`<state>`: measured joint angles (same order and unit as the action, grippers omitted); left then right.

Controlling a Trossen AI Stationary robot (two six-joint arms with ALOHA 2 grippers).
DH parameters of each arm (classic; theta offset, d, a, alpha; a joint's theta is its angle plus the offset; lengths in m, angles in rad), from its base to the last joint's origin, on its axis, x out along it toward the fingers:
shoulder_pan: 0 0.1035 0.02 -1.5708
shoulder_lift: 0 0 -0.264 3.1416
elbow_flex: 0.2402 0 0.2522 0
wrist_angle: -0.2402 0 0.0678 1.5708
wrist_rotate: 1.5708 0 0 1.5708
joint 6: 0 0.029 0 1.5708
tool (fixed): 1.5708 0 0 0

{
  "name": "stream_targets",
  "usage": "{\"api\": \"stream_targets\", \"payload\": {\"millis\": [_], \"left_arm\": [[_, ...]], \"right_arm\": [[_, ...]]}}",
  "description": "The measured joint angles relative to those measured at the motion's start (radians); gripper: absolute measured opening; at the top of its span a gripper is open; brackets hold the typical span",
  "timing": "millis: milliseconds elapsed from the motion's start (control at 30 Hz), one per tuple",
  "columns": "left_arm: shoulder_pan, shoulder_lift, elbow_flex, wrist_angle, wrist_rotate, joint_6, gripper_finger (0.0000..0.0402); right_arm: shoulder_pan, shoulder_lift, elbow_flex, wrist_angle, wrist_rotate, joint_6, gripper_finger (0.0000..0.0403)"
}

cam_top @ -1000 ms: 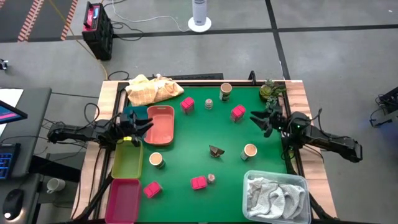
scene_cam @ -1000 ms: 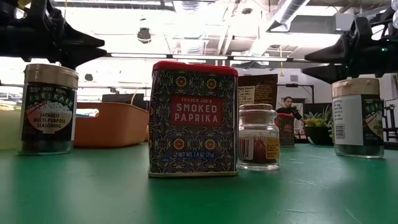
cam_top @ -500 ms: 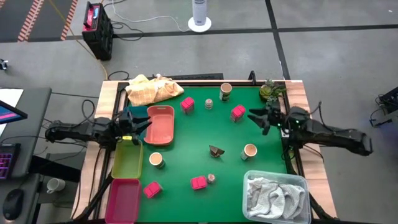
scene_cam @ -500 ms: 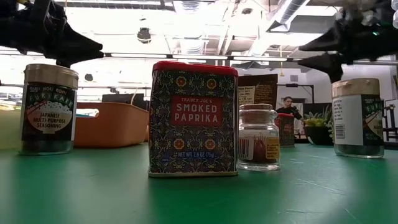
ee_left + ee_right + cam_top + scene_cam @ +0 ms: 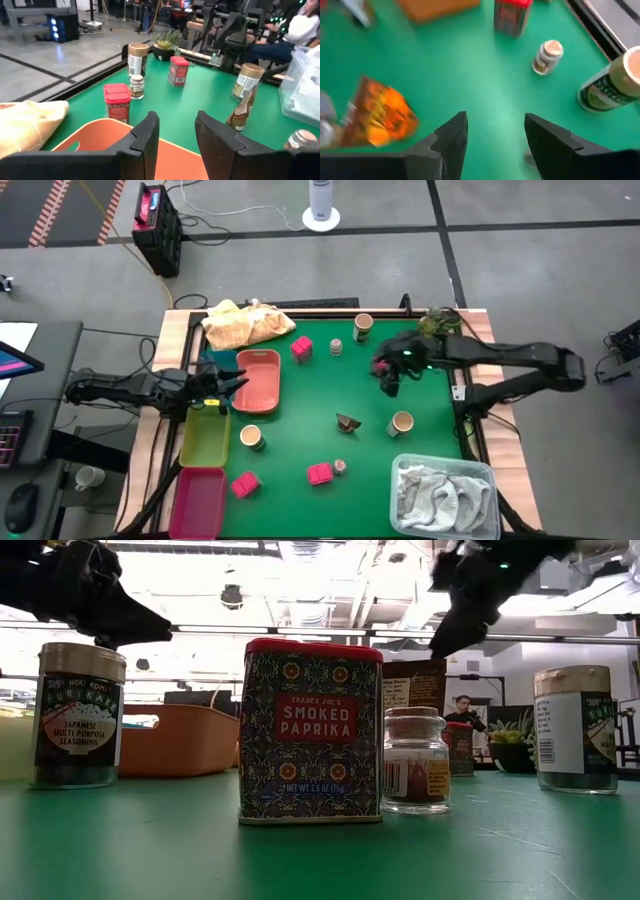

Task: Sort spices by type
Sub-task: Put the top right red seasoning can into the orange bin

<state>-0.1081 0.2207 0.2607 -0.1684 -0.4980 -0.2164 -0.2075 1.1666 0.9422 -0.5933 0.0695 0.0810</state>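
High view: the left hand hovers over the salmon tray at the 9 o'clock side of the green worktop, fingers spread with nothing between them. The right hand reaches in from 3 o'clock, above the place of a red tin that it hides here. Spices lie scattered: red tins at and, tan-capped jars at and, small clear jars at and, a dark wedge packet at centre.

Low view: a smoked paprika tin stands touching a small glass jar; furikake jars stand at 9 o'clock and 3 o'clock.

Left wrist view: the left fingers stand apart, empty, above the tray rim.

Right wrist view: the right fingers are spread, gripping nothing, above bare green worktop; an orange packet lies near.
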Motion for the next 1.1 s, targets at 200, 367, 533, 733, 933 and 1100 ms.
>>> {"api": "stream_targets", "payload": {"millis": [200, 367, 533, 733, 933, 1100], "left_arm": [[0.0, 0.016, 0.0, -0.001, 0.018, 0.006, 0.0146], [-0.004, 0.015, 0.0, 0.0, 0.022, 0.003, 0.0176], [-0.016, 0.015, 0.0, 0.0, 0.022, -0.003, 0.0193], [-0.025, 0.015, 0.0, -0.005, 0.022, -0.005, 0.02], [-0.025, 0.015, 0.0, -0.005, 0.022, -0.018, 0.02], [-0.025, 0.015, 0.0, -0.006, 0.026, -0.031, 0.02]], "right_arm": [[-0.012, 0.228, 0.245, -0.288, 0.02, -0.109, 0.0259], [-0.011, 0.346, 0.362, -0.406, 0.04, -0.145, 0.0267], [0.01, 0.394, 0.409, -0.447, 0.127, -0.196, 0.0265], [0.046, 0.392, 0.413, -0.454, 0.309, -0.37, 0.0265], [0.047, 0.393, 0.413, -0.45, 0.312, -0.432, 0.0265], [0.015, 0.424, 0.413, -0.454, 0.273, -0.457, 0.0268]]}}
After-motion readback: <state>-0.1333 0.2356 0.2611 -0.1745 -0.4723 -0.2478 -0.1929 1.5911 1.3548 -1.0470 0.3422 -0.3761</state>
